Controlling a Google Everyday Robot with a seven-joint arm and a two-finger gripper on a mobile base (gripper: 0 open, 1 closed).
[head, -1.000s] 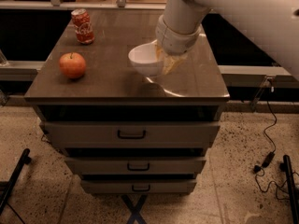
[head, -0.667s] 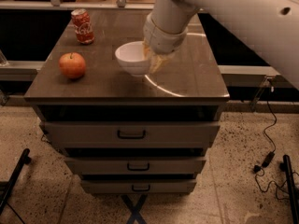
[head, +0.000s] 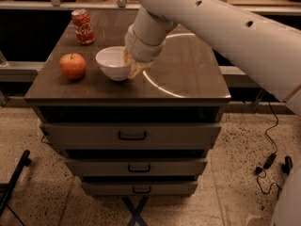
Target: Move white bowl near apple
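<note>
White bowl (head: 110, 60) first, since it's what everything turns on: it is toward the front left of the desk (head: 188, 79), above the three drawers (head: 131, 135) that face me. It is close to the apple (head: 72, 66), with a narrow strip of bare wood between them, so the two are not touching. From here I cannot tell whether its base rests on the wood or hangs just clear of it.

The end effector (head: 131, 64) is at the bowl's right rim, pinching it. One pale finger is inside the rim and the other runs down the outer wall. The thick white arm (head: 211, 27) comes down to it from the upper right.

A second ago the white bowl was out near the middle of the desk, well apart from the apple. It has since been carried left with the end effector and now sits just beside the fruit. The apple has not moved.

Farther back, at the left rear corner, a red soda can (head: 83, 27) stands upright where it was before.
</note>
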